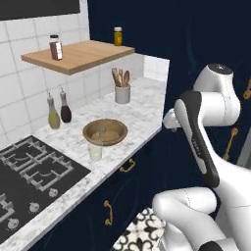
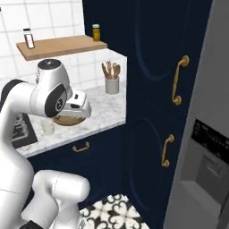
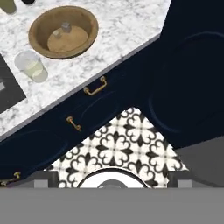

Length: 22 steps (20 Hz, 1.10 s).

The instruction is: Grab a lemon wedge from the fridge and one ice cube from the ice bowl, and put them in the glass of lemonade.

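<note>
A white crock (image 1: 122,93) of wooden spoons is standing near the marble counter's (image 1: 142,115) back edge. Two slim bottles (image 1: 59,112) are sitting by the wall beside the black cooktop (image 1: 29,169). Two jars (image 1: 56,47) are resting on the wooden shelf (image 1: 83,55).

The left base view looks forward and down from behind the arm along the table (image 1: 142,105), taking in the ice bowl (image 1: 105,132), the glass of lemonade (image 1: 95,152) and the cooktop (image 1: 29,171). The right base view faces the same table's end from the other side, farther off, with the fridge (image 2: 210,134) at its right. The hand view looks straight down from above the table's front edge, sharing the ice bowl (image 3: 64,31), the glass of lemonade (image 3: 31,66) and the patterned floor (image 3: 127,148).
</note>
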Available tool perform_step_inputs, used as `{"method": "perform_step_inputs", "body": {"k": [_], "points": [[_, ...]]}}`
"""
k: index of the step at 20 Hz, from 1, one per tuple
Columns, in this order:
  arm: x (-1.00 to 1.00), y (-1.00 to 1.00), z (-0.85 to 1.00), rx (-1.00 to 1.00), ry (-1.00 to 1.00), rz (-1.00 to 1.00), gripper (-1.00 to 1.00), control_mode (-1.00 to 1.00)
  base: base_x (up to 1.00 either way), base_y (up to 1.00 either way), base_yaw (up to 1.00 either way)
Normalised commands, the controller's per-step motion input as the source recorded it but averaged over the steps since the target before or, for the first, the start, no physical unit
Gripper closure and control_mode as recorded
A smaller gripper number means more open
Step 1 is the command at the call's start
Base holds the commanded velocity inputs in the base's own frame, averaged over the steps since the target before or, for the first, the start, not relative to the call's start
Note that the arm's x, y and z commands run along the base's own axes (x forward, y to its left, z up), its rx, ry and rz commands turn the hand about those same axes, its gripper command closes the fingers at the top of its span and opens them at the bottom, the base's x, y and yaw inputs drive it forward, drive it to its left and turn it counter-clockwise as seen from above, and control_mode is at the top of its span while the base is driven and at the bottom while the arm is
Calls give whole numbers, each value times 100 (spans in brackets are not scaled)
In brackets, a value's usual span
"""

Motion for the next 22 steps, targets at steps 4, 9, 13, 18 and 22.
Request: {"method": "perform_step_inputs", "body": {"k": [4, 9, 13, 18, 22], "points": [[0, 0, 0, 0, 0, 0, -100, 100, 54, 13, 68], [0, 0, 0, 0, 0, 0, -100, 100, 84, -7, 32], [0, 0, 0, 0, 0, 0, -100, 100, 88, -34, 11], [15, -6, -2, 0, 1, 0, -100, -100, 30, -34, 0], [99, -32, -32, 1, 11, 0, -100, -100, 0, 0, 0]]}}
